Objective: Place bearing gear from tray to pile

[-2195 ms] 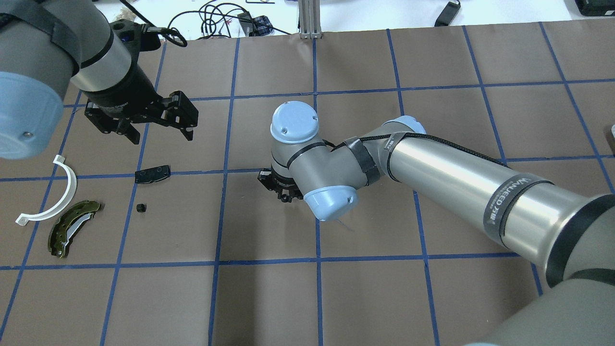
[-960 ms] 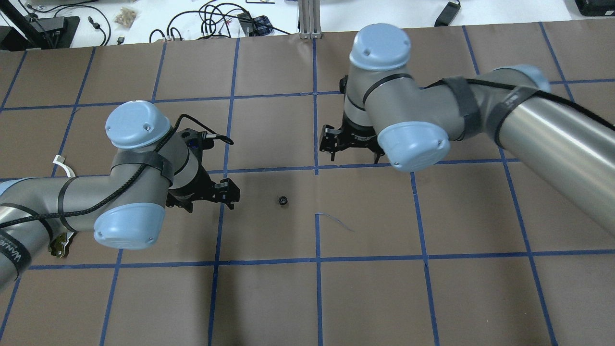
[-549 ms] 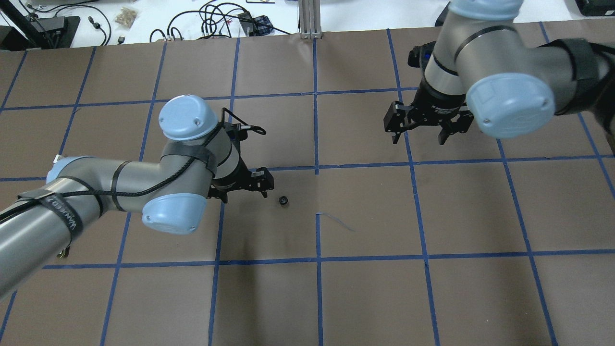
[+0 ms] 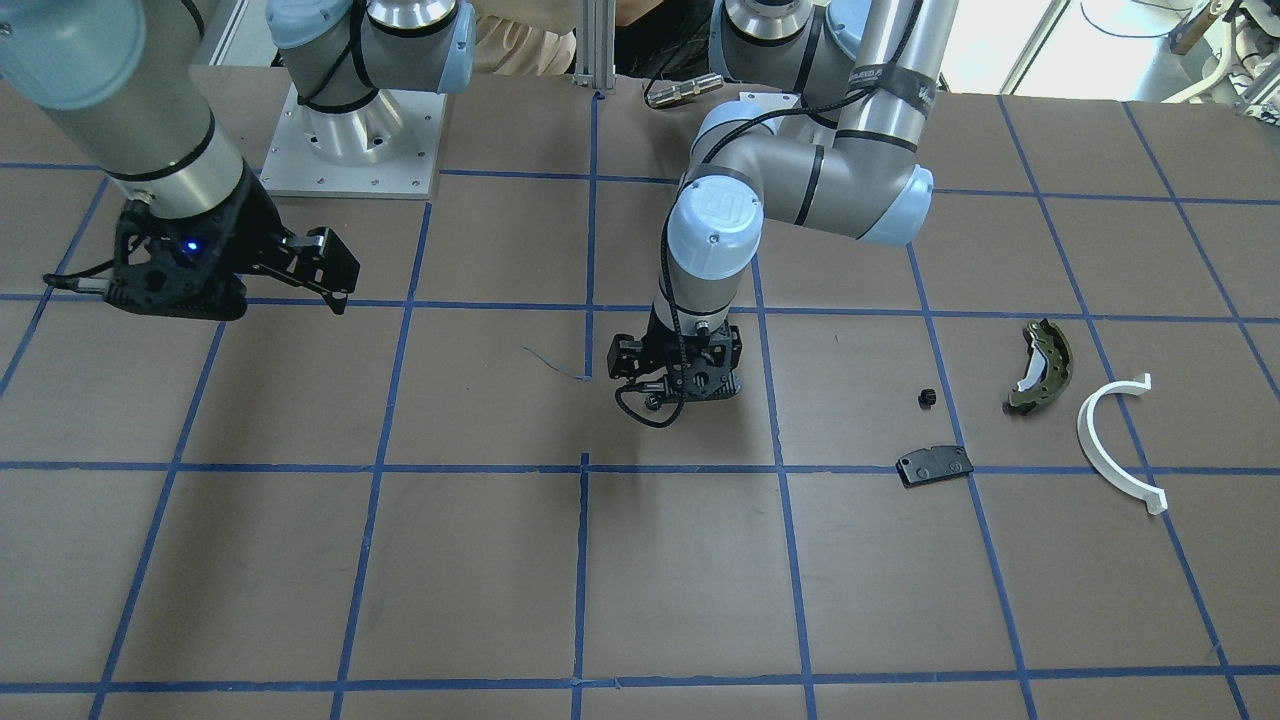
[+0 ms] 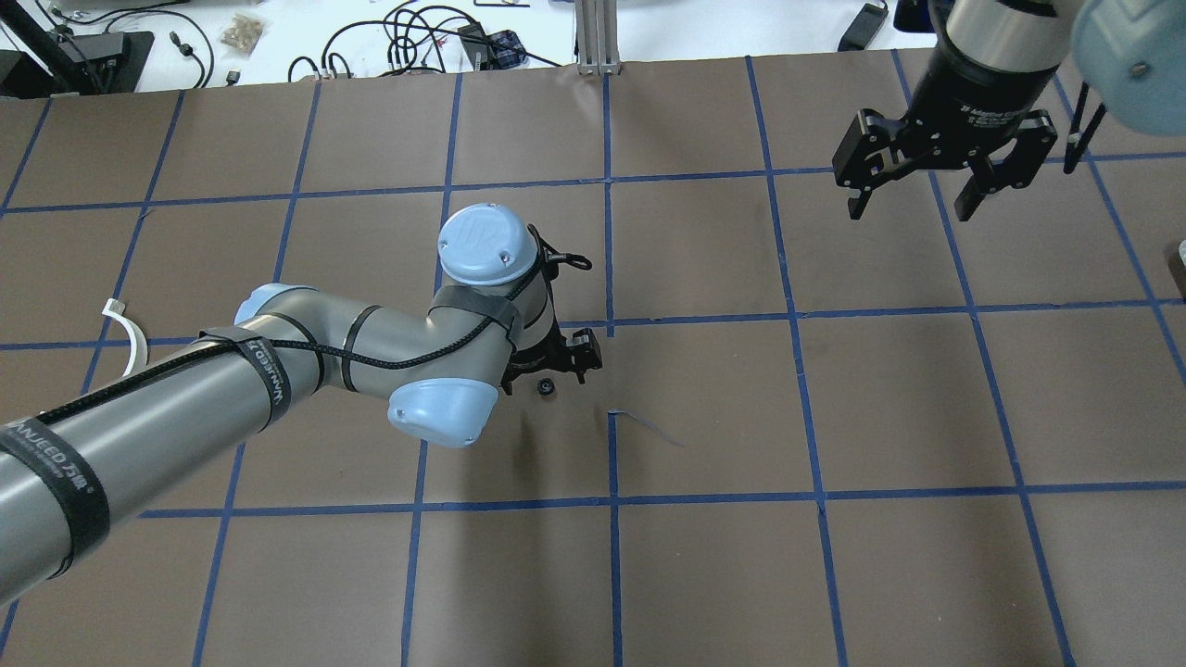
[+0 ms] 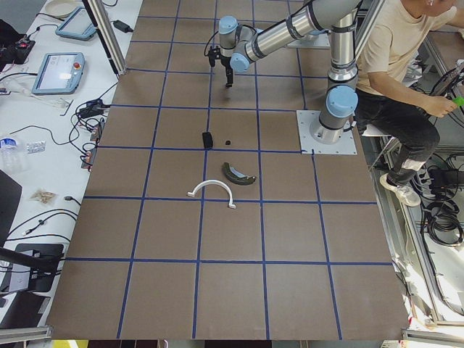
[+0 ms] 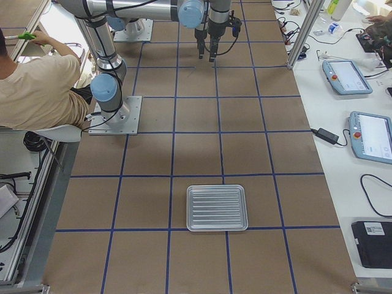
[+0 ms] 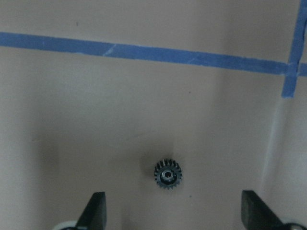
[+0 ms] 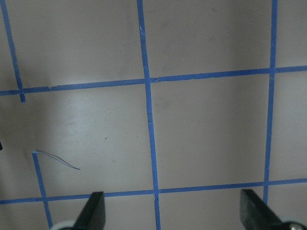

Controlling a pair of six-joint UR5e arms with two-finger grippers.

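The bearing gear (image 5: 547, 385), small, black and toothed, lies flat on the brown table; the left wrist view shows it (image 8: 168, 175) too. My left gripper (image 5: 553, 369) is open and low over it, with a finger on each side, not touching (image 8: 175, 216). The pile lies apart at the table's left end: olive brake shoe (image 4: 1040, 362), white half-ring arc (image 4: 1108, 448) and black pad (image 4: 934, 465). My right gripper (image 5: 913, 195) is open and empty, high over the far right.
A small black block (image 4: 926, 397) lies by the pile. The silver tray (image 7: 217, 208) stands empty at the table's right end. An aluminium post (image 5: 598, 37) and cables sit at the far edge. A seated operator (image 6: 399, 43) is by the robot base.
The right gripper left the gear on the table's middle and withdrew up to the far right. The left arm swung from the pile to the right and now stands over the gear.
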